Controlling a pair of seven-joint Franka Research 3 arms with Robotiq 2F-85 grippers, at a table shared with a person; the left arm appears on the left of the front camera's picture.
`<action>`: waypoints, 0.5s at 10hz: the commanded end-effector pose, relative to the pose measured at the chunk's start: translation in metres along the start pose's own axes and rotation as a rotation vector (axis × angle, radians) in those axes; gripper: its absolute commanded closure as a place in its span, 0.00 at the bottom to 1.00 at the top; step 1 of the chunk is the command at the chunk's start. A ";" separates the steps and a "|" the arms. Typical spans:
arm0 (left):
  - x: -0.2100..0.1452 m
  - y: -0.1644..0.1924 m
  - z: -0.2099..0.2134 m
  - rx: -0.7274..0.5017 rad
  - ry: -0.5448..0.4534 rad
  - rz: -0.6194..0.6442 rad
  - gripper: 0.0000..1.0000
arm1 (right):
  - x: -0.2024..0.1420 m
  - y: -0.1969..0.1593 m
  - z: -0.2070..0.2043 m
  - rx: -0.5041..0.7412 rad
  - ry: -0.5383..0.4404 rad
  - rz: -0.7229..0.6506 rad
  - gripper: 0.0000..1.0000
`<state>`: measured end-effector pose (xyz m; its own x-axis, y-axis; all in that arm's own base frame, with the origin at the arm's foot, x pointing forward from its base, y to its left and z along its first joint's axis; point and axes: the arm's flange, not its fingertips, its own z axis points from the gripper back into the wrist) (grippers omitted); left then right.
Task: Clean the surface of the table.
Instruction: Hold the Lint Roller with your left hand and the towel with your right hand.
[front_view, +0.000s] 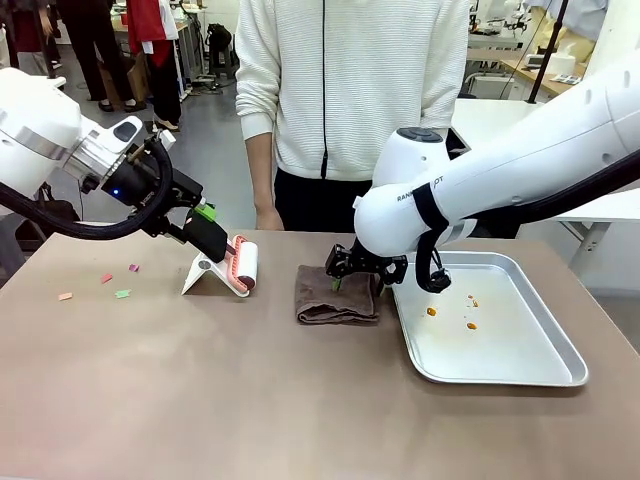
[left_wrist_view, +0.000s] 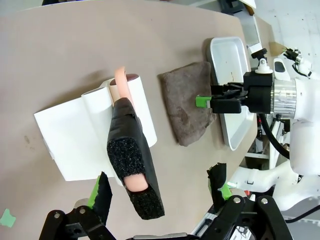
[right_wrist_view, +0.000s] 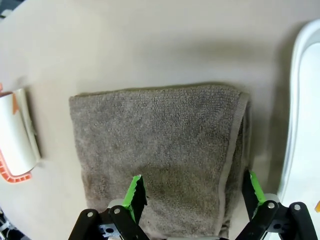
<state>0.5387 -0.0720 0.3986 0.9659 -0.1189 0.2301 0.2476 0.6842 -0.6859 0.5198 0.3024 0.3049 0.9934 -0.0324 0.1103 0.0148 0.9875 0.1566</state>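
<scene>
The taupe table (front_view: 200, 390) carries a folded brown towel (front_view: 337, 297) at its middle. My right gripper (front_view: 356, 274) hangs just over the towel (right_wrist_view: 160, 150), open, its green-padded fingers (right_wrist_view: 135, 192) straddling the cloth's right edge. A lint roller (front_view: 245, 265) rests on a white stand (front_view: 203, 274) to the left. My left gripper (front_view: 213, 236) is open, and the roller's salmon handle with its black wrap (left_wrist_view: 131, 165) lies between its spread fingers (left_wrist_view: 102, 192), nearer one of them. Small coloured paper scraps (front_view: 122, 293) lie at the left.
A metal tray (front_view: 530, 365) with a few orange bits sits at the right, right next to the towel. A person in a white top stands at the far edge, one hand (front_view: 267, 217) near the table. The front half of the table is open room.
</scene>
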 end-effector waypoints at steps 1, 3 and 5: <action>0.004 -0.001 0.003 0.026 0.002 0.021 0.00 | 0.003 0.011 0.002 -0.034 -0.026 -0.026 0.00; 0.004 0.000 0.003 0.020 0.001 0.022 0.00 | 0.003 0.012 0.001 -0.047 -0.019 -0.023 0.00; 0.004 0.001 0.002 0.023 0.010 0.026 0.00 | 0.003 0.012 0.000 -0.059 -0.006 -0.019 0.00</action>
<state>0.5398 -0.0695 0.3981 0.9674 -0.1089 0.2287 0.2392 0.6893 -0.6838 0.5192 0.3057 0.3052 0.9938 -0.0274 0.1081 0.0111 0.9889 0.1483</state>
